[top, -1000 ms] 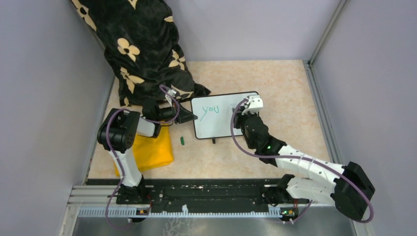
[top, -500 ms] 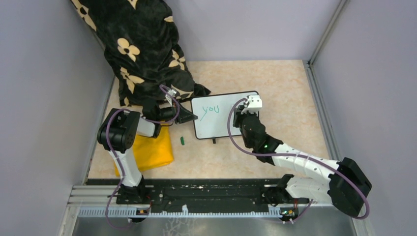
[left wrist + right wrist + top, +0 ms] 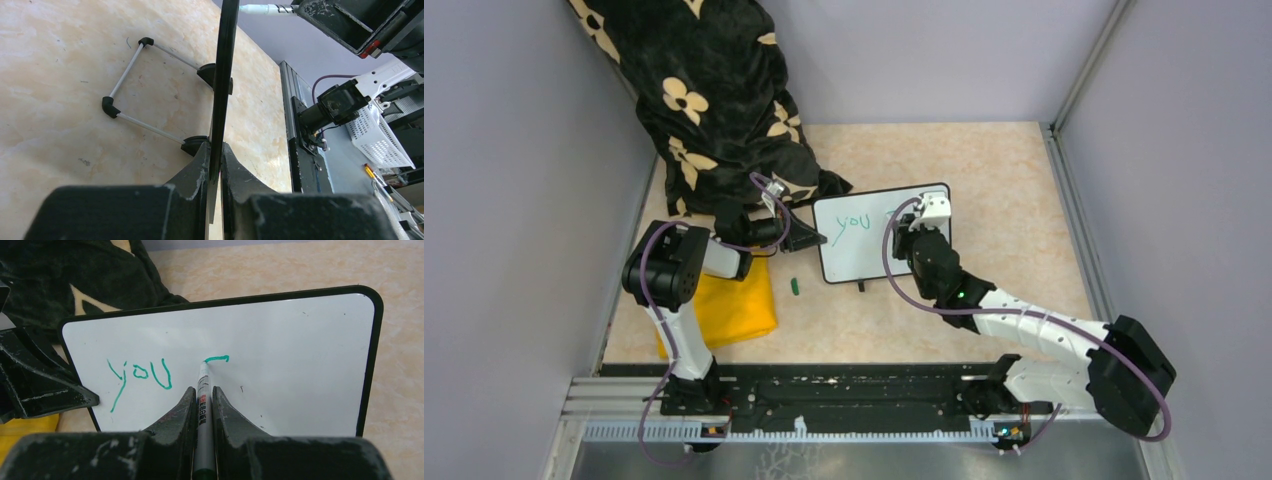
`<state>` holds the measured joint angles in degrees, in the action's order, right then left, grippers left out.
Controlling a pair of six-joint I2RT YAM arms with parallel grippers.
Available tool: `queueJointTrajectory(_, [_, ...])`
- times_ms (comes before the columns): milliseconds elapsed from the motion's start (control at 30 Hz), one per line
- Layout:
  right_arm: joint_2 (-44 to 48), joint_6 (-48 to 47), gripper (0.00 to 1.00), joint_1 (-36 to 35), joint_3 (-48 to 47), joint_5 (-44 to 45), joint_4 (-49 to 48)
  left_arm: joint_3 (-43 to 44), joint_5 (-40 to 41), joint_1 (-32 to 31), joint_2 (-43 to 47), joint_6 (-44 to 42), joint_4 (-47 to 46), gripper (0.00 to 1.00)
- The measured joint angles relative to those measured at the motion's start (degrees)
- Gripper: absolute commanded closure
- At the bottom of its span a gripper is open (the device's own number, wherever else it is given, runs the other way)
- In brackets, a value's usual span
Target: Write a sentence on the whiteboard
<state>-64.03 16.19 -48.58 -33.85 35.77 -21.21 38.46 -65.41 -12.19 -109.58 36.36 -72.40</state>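
Observation:
The whiteboard (image 3: 856, 258) stands tilted on the table, its left edge clamped in my shut left gripper (image 3: 809, 238). In the left wrist view the board (image 3: 223, 75) is edge-on between the jaws of that gripper (image 3: 216, 160). The sentence (image 3: 141, 378) is green and reads "you"; a short hooked stroke (image 3: 218, 359) lies to its right. My right gripper (image 3: 202, 390) is shut on a grey marker (image 3: 202, 402), whose tip touches the board at that stroke. In the top view the right gripper (image 3: 904, 226) is over the board's right half.
A black cloth with cream flowers (image 3: 714, 100) hangs at the back left, touching the board's left corner. A yellow folded cloth (image 3: 734, 305) lies under the left arm. A small green cap (image 3: 794, 286) lies near the board. The board's wire stand (image 3: 142, 85) rests behind it.
My right gripper has shifted slightly left across the board with the marker. The left gripper and the board have stayed in place.

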Motion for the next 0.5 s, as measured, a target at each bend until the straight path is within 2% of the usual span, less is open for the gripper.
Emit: queueJointTrajectory(500, [0.6,2.4,1.0,0.0,0.0,-2.9,4.8,0.0,0.0,0.0,0.0,0.0,0.1,1.0])
